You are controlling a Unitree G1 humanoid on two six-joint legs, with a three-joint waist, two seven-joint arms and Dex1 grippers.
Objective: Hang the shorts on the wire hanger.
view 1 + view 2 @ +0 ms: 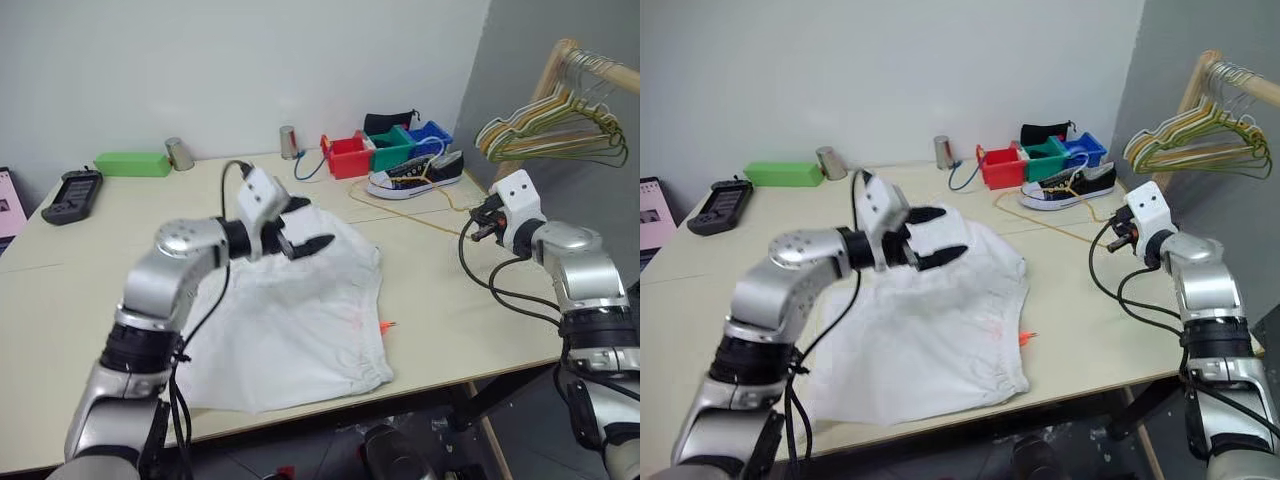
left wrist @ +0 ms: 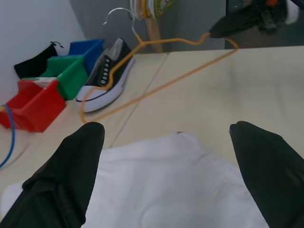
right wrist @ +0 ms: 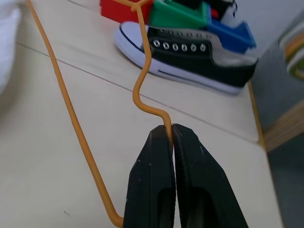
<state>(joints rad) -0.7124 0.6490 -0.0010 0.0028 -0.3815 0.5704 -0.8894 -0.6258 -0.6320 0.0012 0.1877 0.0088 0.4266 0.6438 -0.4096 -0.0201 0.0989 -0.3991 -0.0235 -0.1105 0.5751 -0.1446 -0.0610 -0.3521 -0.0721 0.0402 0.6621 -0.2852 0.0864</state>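
Shorts (image 1: 300,320) lie flat and spread on the near-middle of the table (image 1: 90,270), white, orange-red drawstring tip poking out at their right edge. Wire hanger (image 3: 71,114) is pinched in the right gripper (image 3: 172,137): both black fingers clenched tight on the thin yellow-tan wire near a bend. From there the wire runs left/far across the tabletop toward the black-and-white sneaker (image 1: 415,175); the grey hook (image 2: 116,13) shows in the left wrist view. Whether the far part of the hanger touches the table, can't tell.

Left gripper (image 1: 305,232) is released, fingers spread wide, nothing between them, hovering above the far edge of the shorts, pointing fwd and to the right.

Surface: light beige tabletop w/ a seam line. Far side holds red bin (image 1: 347,155), green bin (image 1: 390,150), blue bin (image 1: 432,135) in a row, w/ a black pouch (image 1: 388,121) behind them and a blue cable by the red one; sneaker just near of the bins. Two metal cups (image 1: 180,153), a green box (image 1: 133,163) and a black handheld device (image 1: 72,195) sit far left. Room: plain white wall behind; on the right, a wooden rack (image 1: 560,60) w/ a bunch of green, yellow and white hangers (image 1: 555,135).

Arms: left arm bent, forearm reaching over the shorts. Right arm raised at the table's right edge, gripper about level, aimed fwd.
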